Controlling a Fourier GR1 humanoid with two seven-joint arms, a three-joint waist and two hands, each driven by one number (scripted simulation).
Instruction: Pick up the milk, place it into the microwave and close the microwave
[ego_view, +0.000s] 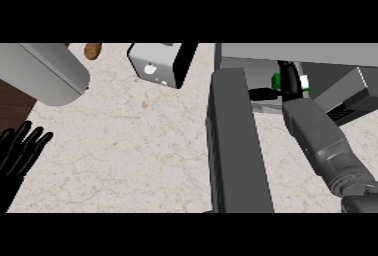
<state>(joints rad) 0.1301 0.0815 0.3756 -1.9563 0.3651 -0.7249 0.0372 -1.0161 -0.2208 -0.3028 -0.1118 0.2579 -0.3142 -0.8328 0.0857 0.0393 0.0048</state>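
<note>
Marbled beige stone covers the desk (133, 150) in our head view. Our left hand (21, 147) rests at the left edge, fingers straight and relaxed. Our right hand (289, 85) reaches past the open door (236, 150) into the microwave (295, 55), open over the milk (279, 80), mostly hidden. A toaster (159, 65) stands behind.

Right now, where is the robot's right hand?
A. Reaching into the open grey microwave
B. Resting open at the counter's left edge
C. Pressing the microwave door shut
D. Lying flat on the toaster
A: the right hand is inside the open grey microwave, by the green-and-white milk carton, while the dark microwave door stands open.
</note>
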